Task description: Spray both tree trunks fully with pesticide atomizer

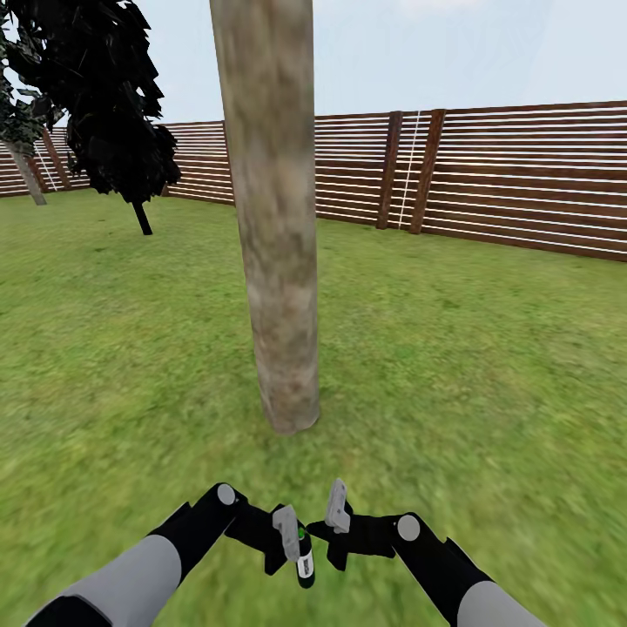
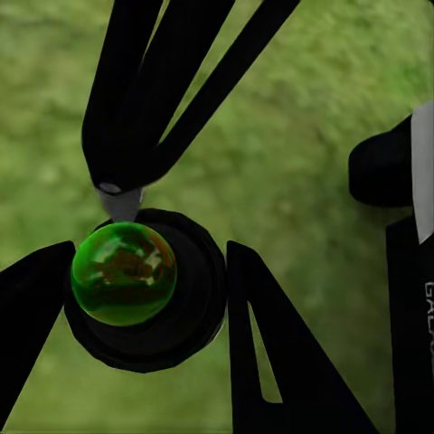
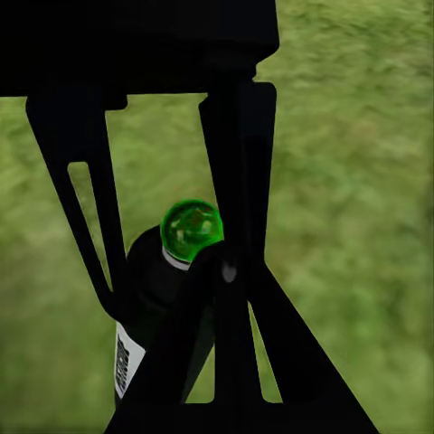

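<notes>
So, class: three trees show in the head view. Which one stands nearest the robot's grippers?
The pale, mottled bare trunk rising straight ahead at centre. The black conifer and the small trunk by the fence stand far behind, off to the left.

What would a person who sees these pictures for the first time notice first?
The eye falls first on the thick, pale tree trunk rising from the lawn straight ahead, with the brown slat fence behind it. Low in the head view, the left hand grips the dark pesticide atomizer, whose top glows green, while the right hand is close beside it.
</notes>
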